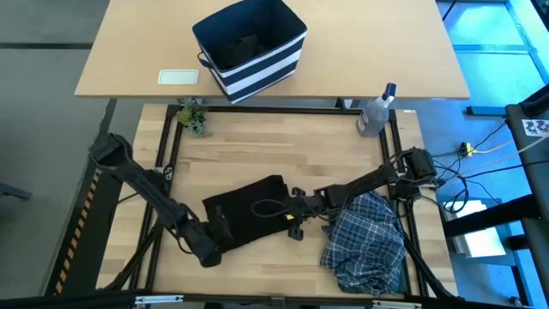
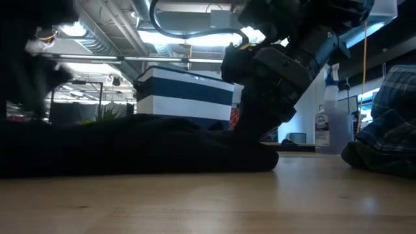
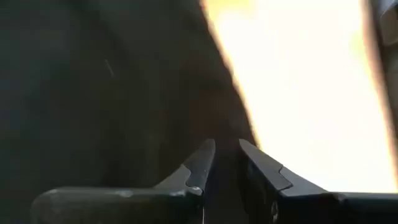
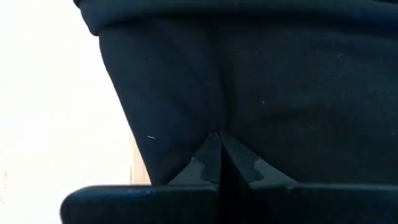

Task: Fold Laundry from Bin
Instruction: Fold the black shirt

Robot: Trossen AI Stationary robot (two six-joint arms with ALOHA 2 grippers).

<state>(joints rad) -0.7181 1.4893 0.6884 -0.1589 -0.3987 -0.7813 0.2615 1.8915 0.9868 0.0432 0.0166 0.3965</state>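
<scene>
The right jaws clench the black garment; plaid shirt lies just beside.

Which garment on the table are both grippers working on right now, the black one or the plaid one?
The black garment, spread flat mid-table: the left gripper and right gripper sit at its opposite edges. The plaid shirt lies crumpled and untouched to its right.

Wooden table: black garment, plaid shirt.

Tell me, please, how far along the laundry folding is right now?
Done: black garment and plaid shirt are out of the bin. In hand: left gripper and right gripper work the black garment's edges. Left: folding both; the plaid shirt lies crumpled.
</scene>
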